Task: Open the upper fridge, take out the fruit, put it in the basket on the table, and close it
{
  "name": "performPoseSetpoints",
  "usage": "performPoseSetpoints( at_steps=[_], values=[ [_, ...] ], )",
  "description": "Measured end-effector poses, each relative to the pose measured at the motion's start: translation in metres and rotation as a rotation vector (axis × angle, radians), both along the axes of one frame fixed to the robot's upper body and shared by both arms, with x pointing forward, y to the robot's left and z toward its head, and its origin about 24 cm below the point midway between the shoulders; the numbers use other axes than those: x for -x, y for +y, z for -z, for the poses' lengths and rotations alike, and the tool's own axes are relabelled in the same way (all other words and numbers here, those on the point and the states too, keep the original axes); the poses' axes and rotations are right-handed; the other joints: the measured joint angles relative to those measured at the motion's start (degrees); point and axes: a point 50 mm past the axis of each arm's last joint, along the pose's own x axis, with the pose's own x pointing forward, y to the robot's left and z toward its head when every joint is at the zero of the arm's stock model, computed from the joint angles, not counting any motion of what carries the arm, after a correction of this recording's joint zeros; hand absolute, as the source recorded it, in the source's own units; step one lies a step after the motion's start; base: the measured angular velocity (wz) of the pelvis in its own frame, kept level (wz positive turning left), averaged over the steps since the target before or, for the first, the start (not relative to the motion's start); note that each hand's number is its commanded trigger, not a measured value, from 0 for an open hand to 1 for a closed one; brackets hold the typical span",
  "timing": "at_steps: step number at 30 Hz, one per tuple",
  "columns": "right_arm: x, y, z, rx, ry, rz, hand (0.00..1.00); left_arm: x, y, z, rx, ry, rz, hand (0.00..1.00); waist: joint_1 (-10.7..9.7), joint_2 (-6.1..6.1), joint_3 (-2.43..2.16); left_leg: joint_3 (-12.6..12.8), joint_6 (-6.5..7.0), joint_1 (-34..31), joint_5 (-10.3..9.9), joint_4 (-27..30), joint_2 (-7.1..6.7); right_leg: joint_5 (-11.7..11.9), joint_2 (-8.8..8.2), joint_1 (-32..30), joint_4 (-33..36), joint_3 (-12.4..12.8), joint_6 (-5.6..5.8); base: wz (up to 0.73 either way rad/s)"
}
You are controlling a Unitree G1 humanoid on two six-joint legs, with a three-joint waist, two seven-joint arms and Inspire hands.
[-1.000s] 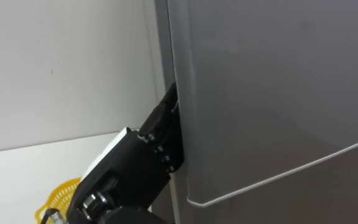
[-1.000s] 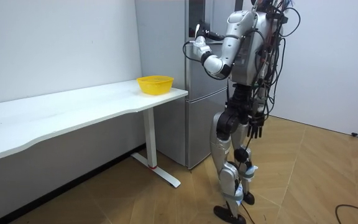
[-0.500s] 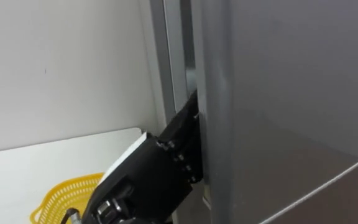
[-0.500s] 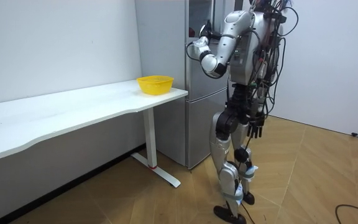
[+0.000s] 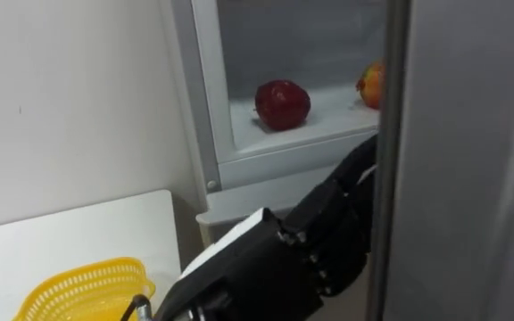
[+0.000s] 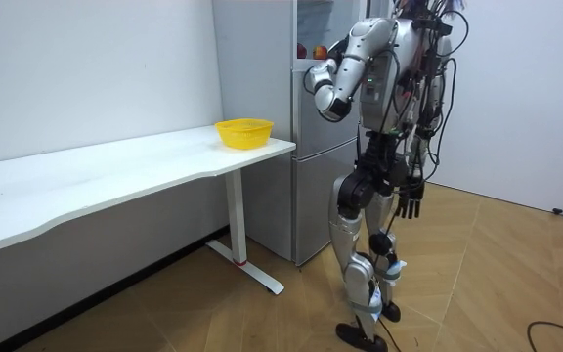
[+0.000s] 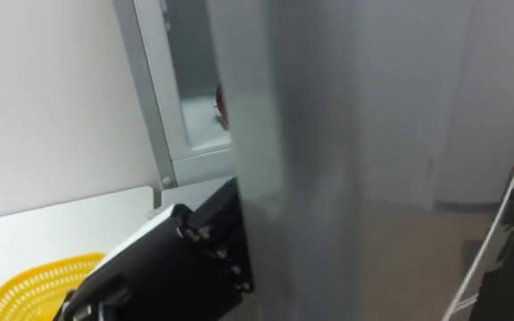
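From my station I see the robot standing close against the fridge (image 6: pixel 306 200), its left arm raised to the upper door (image 5: pixel 471 160), which stands ajar and takes up the 3 o'clock side of the head view. The left hand (image 5: pixel 324 236) sits low at about 5 o'clock, pressed up to the door's edge. Its tips pass behind that edge, but the hand is open, not gripping. Inside the upper compartment a red apple (image 5: pixel 282 104) rests on the white shelf (image 5: pixel 328 120) near 12 o'clock. At the apple's 2 o'clock is an orange-yellow fruit (image 5: pixel 374 85), half hidden by the door. A yellow basket (image 5: pixel 78 287) sits on the white table (image 5: pixel 78 234) at 8 o'clock. The right hand (image 6: pixel 411 201) hangs beside the hip, too small for me to read.
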Motion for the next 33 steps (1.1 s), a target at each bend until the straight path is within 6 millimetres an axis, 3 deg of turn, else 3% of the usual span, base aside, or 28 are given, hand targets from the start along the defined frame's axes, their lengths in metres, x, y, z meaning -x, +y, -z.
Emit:
performPoseSetpoints(
  at_steps=[6,18,29,33],
  values=[
    [-0.001,-0.001,0.0,0.001,-0.005,0.001,0.0,0.0,-0.005,0.002,-0.007,0.009,0.037,0.0,-0.3,-0.01,-0.01,0.1,0.0,0.0,0.0,0.0,0.07,0.1,0.05,0.1,0.1,0.1,-0.09,0.0],
    [-0.009,-0.004,-0.002,0.004,-0.047,0.02,0.0,-0.003,-0.01,-0.009,-0.036,-0.052,0.098,0.0,-2.9,0.08,-0.1,0.9,0.0,0.4,0.0,-0.1,0.01,0.1,0.18,0.0,0.0,1.5,-0.09,-0.06],
    [-0.013,-0.009,-0.004,0.002,-0.087,0.065,0.0,-0.003,-0.014,-0.012,-0.046,-0.072,0.118,0.0,-3.6,0.35,-0.27,3.0,0.0,1.1,0.0,-0.1,0.03,0.1,0.59,-0.8,0.8,4.1,-0.03,-0.14],
    [-0.011,-0.008,-0.004,-0.01,-0.099,0.118,0.0,-0.007,-0.017,-0.01,-0.055,-0.06,0.123,0.0,-4.7,0.57,-0.27,3.0,0.0,1.1,0.0,-0.1,0.0,0.1,0.62,-0.8,0.8,4.4,-0.02,0.0]
  ],
)
